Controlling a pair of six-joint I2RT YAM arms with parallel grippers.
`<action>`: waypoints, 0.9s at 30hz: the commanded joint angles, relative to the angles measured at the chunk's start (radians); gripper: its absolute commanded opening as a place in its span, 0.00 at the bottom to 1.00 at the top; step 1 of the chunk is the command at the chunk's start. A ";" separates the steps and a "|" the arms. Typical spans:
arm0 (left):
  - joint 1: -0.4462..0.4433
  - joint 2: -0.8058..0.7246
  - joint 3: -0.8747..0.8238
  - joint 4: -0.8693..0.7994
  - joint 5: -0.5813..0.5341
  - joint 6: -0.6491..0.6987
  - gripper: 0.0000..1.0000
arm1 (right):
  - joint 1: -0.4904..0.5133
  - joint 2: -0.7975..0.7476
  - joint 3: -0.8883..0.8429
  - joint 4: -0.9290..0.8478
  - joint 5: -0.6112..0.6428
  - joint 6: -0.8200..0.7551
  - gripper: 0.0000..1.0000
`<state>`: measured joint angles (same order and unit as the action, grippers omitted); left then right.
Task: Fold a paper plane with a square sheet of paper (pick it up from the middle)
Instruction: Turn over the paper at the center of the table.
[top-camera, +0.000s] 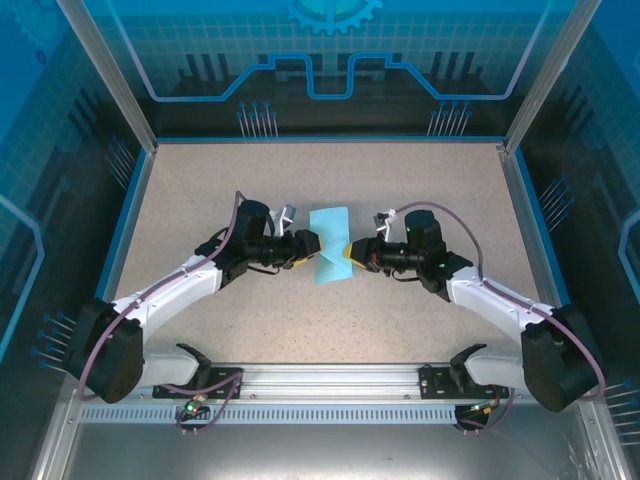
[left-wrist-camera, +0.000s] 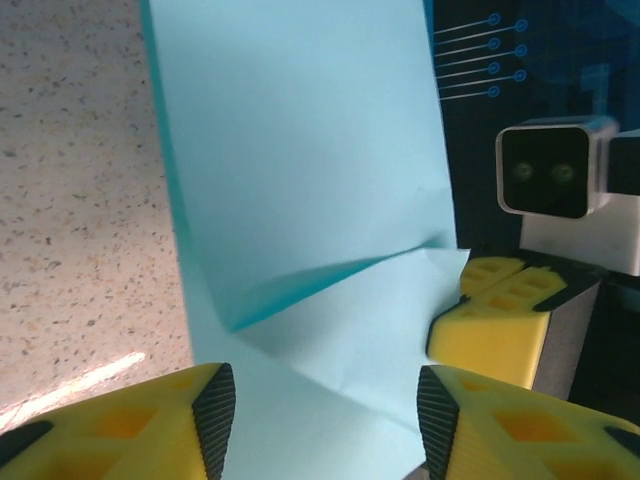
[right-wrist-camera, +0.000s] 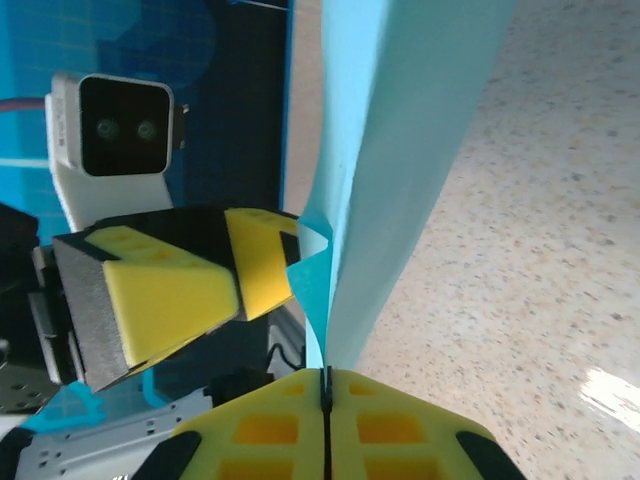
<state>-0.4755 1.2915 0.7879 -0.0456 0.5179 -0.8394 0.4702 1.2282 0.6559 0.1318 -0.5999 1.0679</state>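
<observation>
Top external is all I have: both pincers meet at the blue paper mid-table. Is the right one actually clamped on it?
Observer: Yes. In the right wrist view the right pincer is shut on the edge of the paper.
Operator: And the left?
Observer: The left wrist view shows the left pincer open. Its jaws stand well apart, with the paper passing between them unclamped.
Operator: Is the paper flat?
Observer: No. From the left wrist, a slanted fold runs across it.
</observation>
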 joint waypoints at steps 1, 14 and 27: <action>0.012 -0.010 0.037 -0.086 -0.023 0.054 0.58 | -0.006 -0.028 0.090 -0.351 0.141 -0.279 0.04; 0.040 -0.023 0.106 -0.230 -0.080 0.131 0.70 | 0.212 0.089 0.357 -0.831 0.928 -0.642 0.02; 0.166 -0.068 0.126 -0.375 -0.109 0.183 0.79 | 0.491 0.480 0.615 -1.163 1.465 -0.525 0.02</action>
<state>-0.3428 1.2533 0.8753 -0.3508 0.4206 -0.6991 0.9035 1.6196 1.2110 -0.8989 0.7078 0.4881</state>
